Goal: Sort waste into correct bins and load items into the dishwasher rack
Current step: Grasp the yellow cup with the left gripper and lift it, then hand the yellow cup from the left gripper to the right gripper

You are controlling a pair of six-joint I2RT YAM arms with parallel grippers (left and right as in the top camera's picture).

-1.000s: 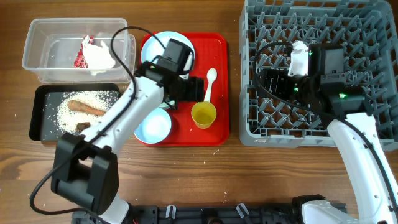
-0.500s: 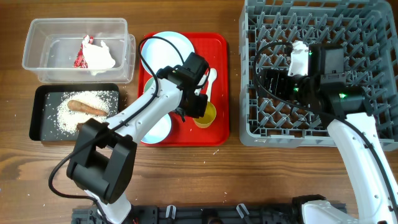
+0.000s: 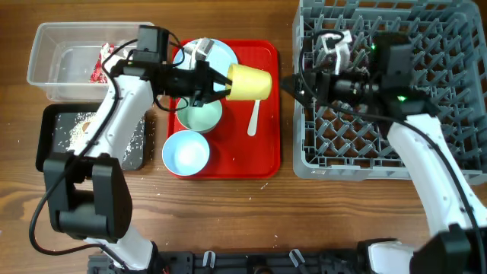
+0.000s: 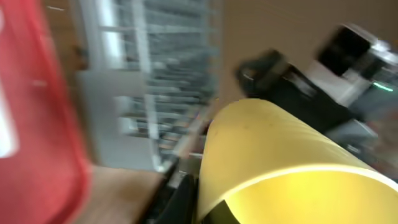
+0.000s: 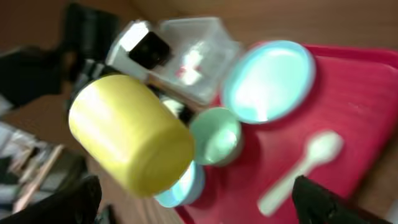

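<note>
Left hand (image 3: pixel 219 84) gripping yellow cup (image 3: pixel 249 82), sideways above red tray (image 3: pixel 264 156)

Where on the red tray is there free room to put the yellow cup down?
The red tray is bare at its lower right corner, below the white spoon and right of the light-blue bowl. Its left side is crowded: plate, pale bowl.
</note>
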